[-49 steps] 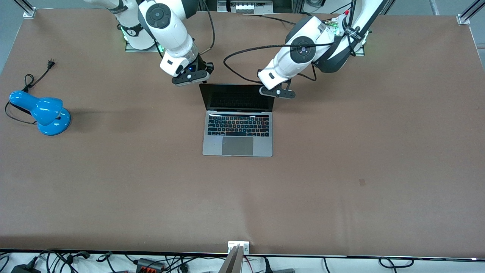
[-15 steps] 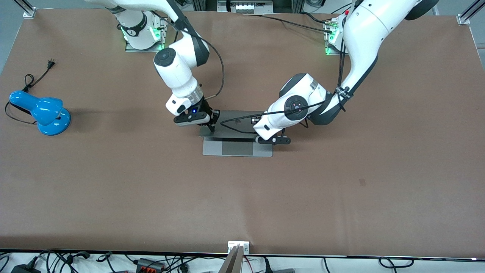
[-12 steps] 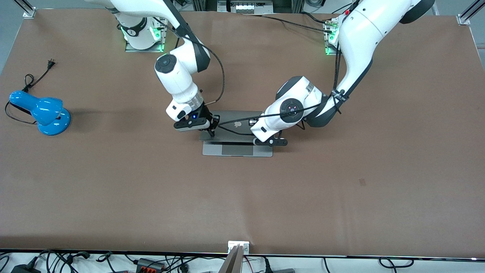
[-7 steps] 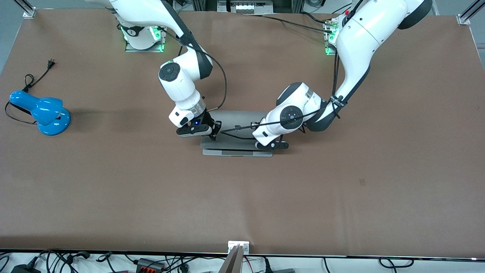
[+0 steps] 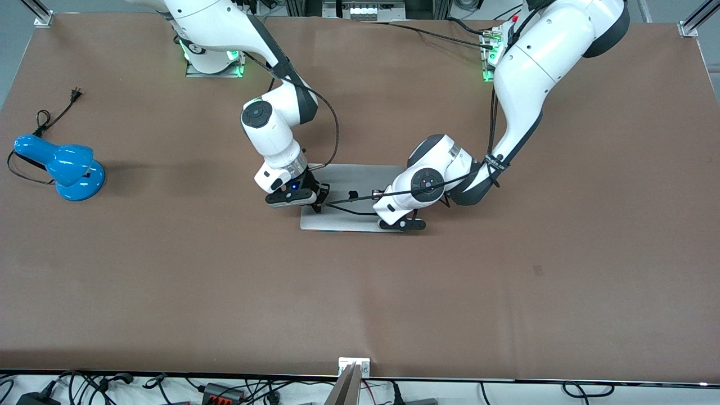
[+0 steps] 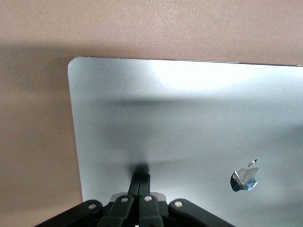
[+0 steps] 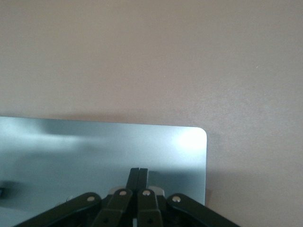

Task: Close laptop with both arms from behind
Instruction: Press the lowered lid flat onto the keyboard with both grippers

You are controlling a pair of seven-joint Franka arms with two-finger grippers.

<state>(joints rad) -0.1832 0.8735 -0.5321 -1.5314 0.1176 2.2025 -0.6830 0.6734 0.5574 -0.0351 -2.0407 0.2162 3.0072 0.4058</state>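
The laptop (image 5: pixel 353 198) lies flat near the middle of the bench (image 5: pixel 506 292), a little closer to the edge where the arms are fixed than to the front edge. Its silver lid looks all the way down, and no keys or screen show. In the left wrist view the logo (image 6: pixel 245 176) sits on the lid.

The right gripper (image 5: pixel 316 206) rests on the lid near the corner toward the right arm's end of the bench. Its fingers (image 7: pixel 138 182) are pressed together into one thin tip that touches the lid. The left gripper (image 5: pixel 400 224) rests near the lid's other side edge, about level with the logo. Its fingers (image 6: pixel 140 177) are together too, and their tip touches the lid.

I think the job is almost done. To finish well, both tips should push gently and evenly, so the lid shuts flat and the laptop does not slide. Pushing too hard could scratch or dent the lid. Then both arms should lift straight up, not drag across the metal.

A blue lamp (image 5: pixel 61 164) with a black cord (image 5: pixel 53 115) stands well apart, by the bench edge at the right arm's end.
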